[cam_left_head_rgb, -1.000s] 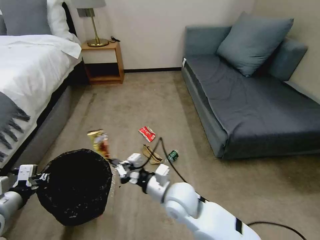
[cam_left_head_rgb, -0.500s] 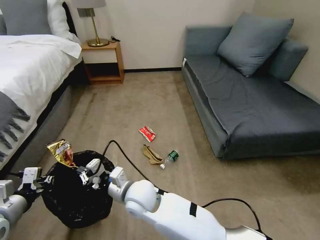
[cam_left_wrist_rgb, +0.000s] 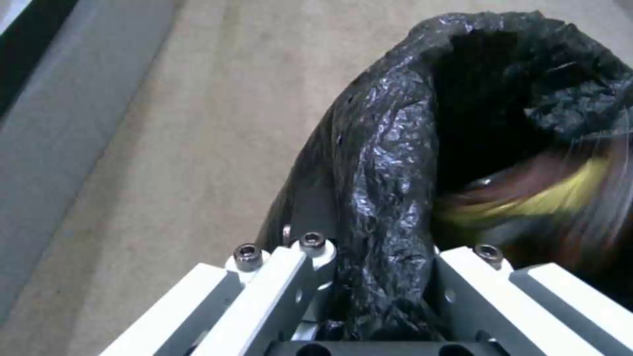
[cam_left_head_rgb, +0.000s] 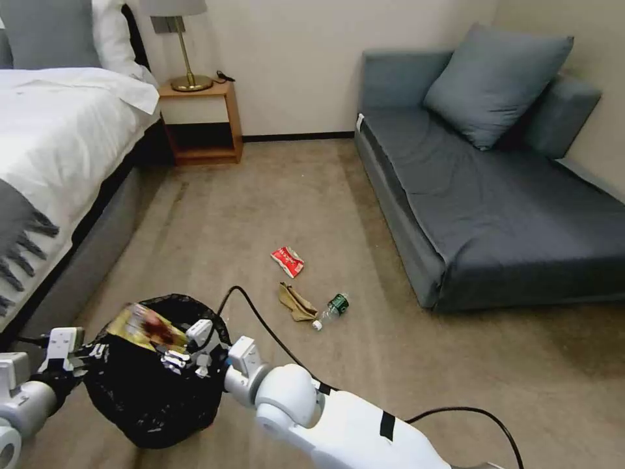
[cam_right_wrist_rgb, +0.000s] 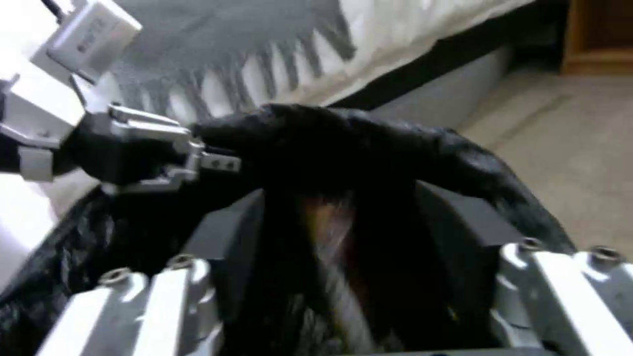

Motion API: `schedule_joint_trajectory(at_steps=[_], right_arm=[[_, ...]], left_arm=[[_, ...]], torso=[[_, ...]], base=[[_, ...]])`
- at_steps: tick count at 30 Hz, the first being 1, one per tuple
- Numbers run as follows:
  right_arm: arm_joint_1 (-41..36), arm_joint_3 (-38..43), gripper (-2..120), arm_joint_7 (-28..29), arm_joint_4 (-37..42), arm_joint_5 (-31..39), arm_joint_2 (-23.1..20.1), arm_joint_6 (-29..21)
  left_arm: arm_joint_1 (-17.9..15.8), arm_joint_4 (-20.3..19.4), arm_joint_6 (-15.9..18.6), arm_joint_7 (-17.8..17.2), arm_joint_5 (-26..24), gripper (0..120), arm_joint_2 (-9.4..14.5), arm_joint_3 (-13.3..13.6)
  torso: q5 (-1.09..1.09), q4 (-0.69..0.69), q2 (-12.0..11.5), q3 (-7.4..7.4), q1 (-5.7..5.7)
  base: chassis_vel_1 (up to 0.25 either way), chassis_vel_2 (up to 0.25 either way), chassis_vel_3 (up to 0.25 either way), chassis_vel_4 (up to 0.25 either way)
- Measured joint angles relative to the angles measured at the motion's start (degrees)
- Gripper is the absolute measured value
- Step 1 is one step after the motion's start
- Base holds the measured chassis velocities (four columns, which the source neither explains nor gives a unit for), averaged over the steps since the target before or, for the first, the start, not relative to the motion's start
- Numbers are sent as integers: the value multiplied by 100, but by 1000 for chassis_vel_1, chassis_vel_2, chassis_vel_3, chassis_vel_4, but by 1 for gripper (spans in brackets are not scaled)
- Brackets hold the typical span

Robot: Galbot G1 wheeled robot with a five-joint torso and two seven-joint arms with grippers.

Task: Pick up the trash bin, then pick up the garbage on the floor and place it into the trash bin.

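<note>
Right tool [cam_left_head_rgb: 174, 352] sits over the mouth of the trash bin [cam_left_head_rgb: 150, 391], jaws spread apart; the gold snack wrapper [cam_left_head_rgb: 146, 326] lies blurred just ahead of it above the opening, apparently let go. Left tool [cam_left_wrist_rgb: 369, 277] is clamped on the bin's bag-lined rim.

Count: one bin, one wrapper. On the floor, well beyond the right tool: one red-and-white packet [cam_left_head_rgb: 287, 261], one tan rag [cam_left_head_rgb: 296, 303], one green-labelled bottle [cam_left_head_rgb: 331, 310].

Black trash bin [cam_left_head_rgb: 153, 384] liner; gold wrapper [cam_left_head_rgb: 144, 324] (red patches); green-labelled bottle [cam_left_head_rgb: 331, 309].
</note>
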Motion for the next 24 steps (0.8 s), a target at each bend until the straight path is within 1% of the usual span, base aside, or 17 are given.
schedule_joint_trajectory(at_steps=[1,2,5,6,8,9,10,11,13,14,17,24], right_arm=[[-95,96,72,17,53,-90,-29,31],[-95,96,72,17,53,-90,-29,31],[-477,524,85,15,283,-522,-275,351],[-477,524,85,15,283,-522,-275,351],[-770,942,96,-32,405,-1197,-552,672],[-919,1198,99,-59,416,-1572,-679,892],[-919,1198,99,-59,416,-1572,-679,892],[-1048,1403,99,-69,416,-1800,-764,1046],[-1367,1811,100,-109,427,-2004,-936,1396],[-1367,1811,100,-109,427,-2004,-936,1396],[-1711,2183,100,-189,462,-2060,-1064,1701],[-2079,2381,100,-340,502,-2055,-1192,1801]], left_arm=[[-17,30,-1,0,-5,5,17,9],[-17,30,-1,0,-5,5,17,9],[-59,66,-1,0,-20,5,49,10],[-59,66,-1,0,-20,5,49,10],[-83,106,-1,1,-27,5,79,-2],[-102,141,-1,1,-36,5,95,-16],[-102,141,-1,1,-36,5,95,-16],[-119,171,-1,1,-50,5,109,-26],[-161,239,-1,4,-77,5,146,-42],[-161,239,-1,4,-77,5,146,-42],[-216,304,0,8,-113,5,197,-52],[-248,311,9,16,-162,5,230,-90]], torso=[[0,0,0,0,0],[0,0,0,0,0],[0,0,0,0,0],[0,0,0,0,0],[1,-1,0,0,0],[1,-1,0,0,0],[1,-1,0,0,0],[1,0,0,0,0],[1,0,0,0,0],[1,0,0,0,0],[1,-1,0,0,0],[1,0,0,-1,0]], base=[[0,0,0,0],[0,0,0,0],[0,0,0,0],[0,0,0,0],[0,0,0,0],[0,0,0,0],[0,0,0,0],[0,0,0,0],[0,0,0,0],[0,0,0,0],[0,0,0,0],[-8,7,10,-6]])
